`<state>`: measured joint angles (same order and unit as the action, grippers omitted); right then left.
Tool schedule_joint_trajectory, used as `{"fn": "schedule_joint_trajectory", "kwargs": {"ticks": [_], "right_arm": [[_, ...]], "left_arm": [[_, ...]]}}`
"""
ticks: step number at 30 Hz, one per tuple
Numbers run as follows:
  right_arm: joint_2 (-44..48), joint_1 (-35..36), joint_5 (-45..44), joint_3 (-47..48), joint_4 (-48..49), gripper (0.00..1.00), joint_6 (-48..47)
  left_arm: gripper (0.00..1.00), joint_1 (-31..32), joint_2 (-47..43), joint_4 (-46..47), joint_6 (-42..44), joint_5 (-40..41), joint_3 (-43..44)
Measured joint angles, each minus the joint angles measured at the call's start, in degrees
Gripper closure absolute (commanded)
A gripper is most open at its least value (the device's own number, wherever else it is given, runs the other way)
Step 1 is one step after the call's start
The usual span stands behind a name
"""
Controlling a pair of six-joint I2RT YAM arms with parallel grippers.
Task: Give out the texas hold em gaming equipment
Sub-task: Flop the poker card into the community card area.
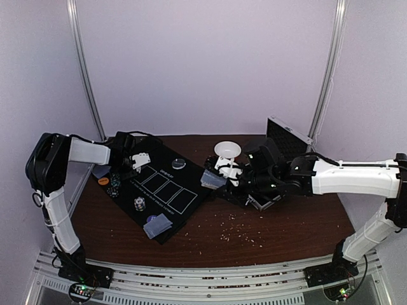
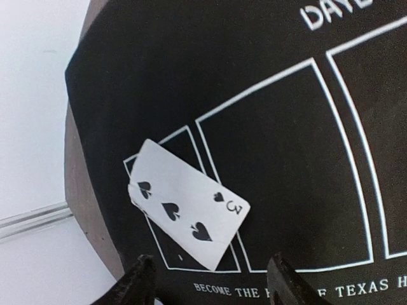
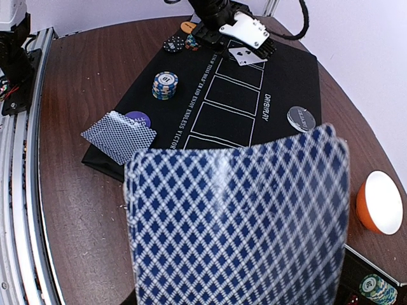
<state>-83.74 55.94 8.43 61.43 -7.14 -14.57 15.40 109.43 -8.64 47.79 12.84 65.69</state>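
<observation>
A three of spades [image 2: 187, 210] lies face up on the first white box of the black mat [image 2: 273, 159], free of my left gripper [image 2: 213, 287], which hovers open just above its near end. In the top view that gripper [image 1: 136, 165] is over the mat's far-left end. My right gripper [image 1: 222, 178] is shut on a deck of blue-backed cards [image 3: 238, 222] that fills its wrist view and hides the fingers. On the mat stand a striped chip stack [image 3: 165, 84] and a grey disc [image 3: 301, 118]. Face-down cards [image 3: 119, 135] rest on a purple disc [image 3: 137, 119].
An orange disc [image 1: 103, 181], dark chips [image 1: 113, 189] and face-down cards [image 1: 100, 170] lie on the mat's left end. The white bowl [image 1: 227, 150] stands behind the right gripper. The silver case [image 1: 287, 136] is open at back right. Crumbs dot the brown table [image 1: 254, 232].
</observation>
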Motion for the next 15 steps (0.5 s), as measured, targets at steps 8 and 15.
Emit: {"fn": "schedule_joint_trajectory", "kwargs": {"ticks": [8,15], "right_arm": [[0.26,0.0,-0.02,-1.05,0.22,0.61,0.33],[1.33,0.0,-0.04,-1.75,0.39,0.61,1.05]], "left_arm": [[0.15,-0.02,3.39,-9.84,-17.59,-5.57,19.91],[0.02,-1.18,11.34,-15.23,-40.63,-3.37,31.28]]}}
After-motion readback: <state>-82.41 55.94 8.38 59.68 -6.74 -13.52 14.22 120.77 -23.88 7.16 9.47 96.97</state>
